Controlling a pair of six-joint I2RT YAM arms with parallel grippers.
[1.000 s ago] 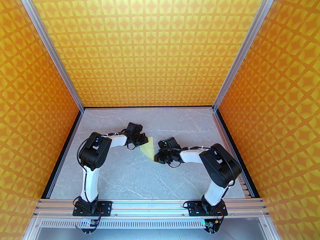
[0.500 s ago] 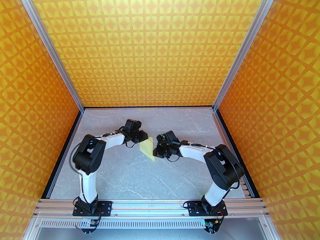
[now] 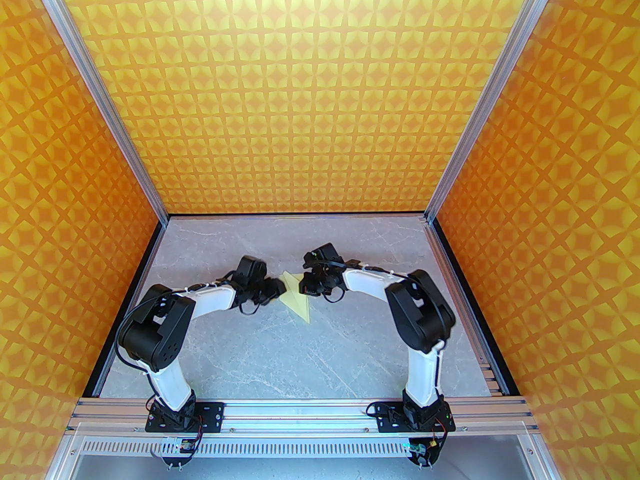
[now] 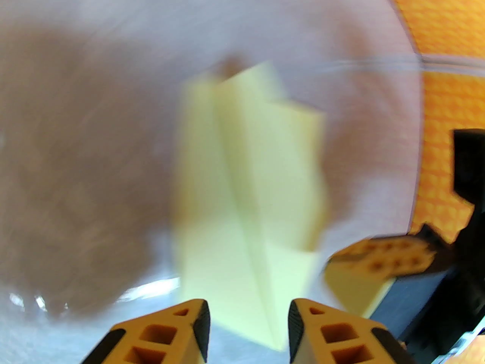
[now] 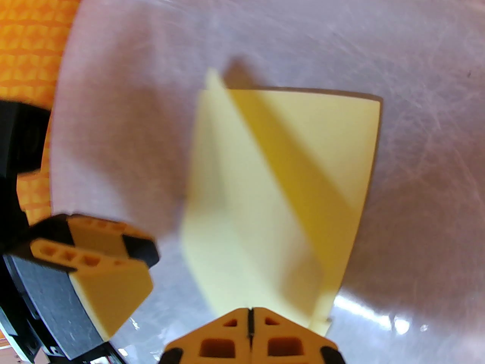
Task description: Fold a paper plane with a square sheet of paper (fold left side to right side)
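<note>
The pale yellow sheet of paper [image 3: 297,299] lies mid-table, folded into a pointed shape whose tip points toward the near edge. Its far part is raised. Creases and a lifted flap show in the left wrist view [image 4: 265,188] and the right wrist view [image 5: 273,188]. My right gripper [image 3: 303,286] is at the paper's far right edge; its fingers [image 5: 249,317] are shut, with the paper's edge running in between them. My left gripper [image 3: 276,288] stands just left of the paper, open [image 4: 248,328], with a paper tip lying between its fingers but not pinched.
The grey marble table [image 3: 280,358] has free room toward the near edge and both sides. Orange patterned walls and aluminium posts [image 3: 150,188] close in the back and sides. The two grippers stand close together over the paper.
My right gripper moved from the paper's near tip up to its far end. The left gripper drew back leftward and nearer. The paper's far part has risen and a lifted flap now shows there.
</note>
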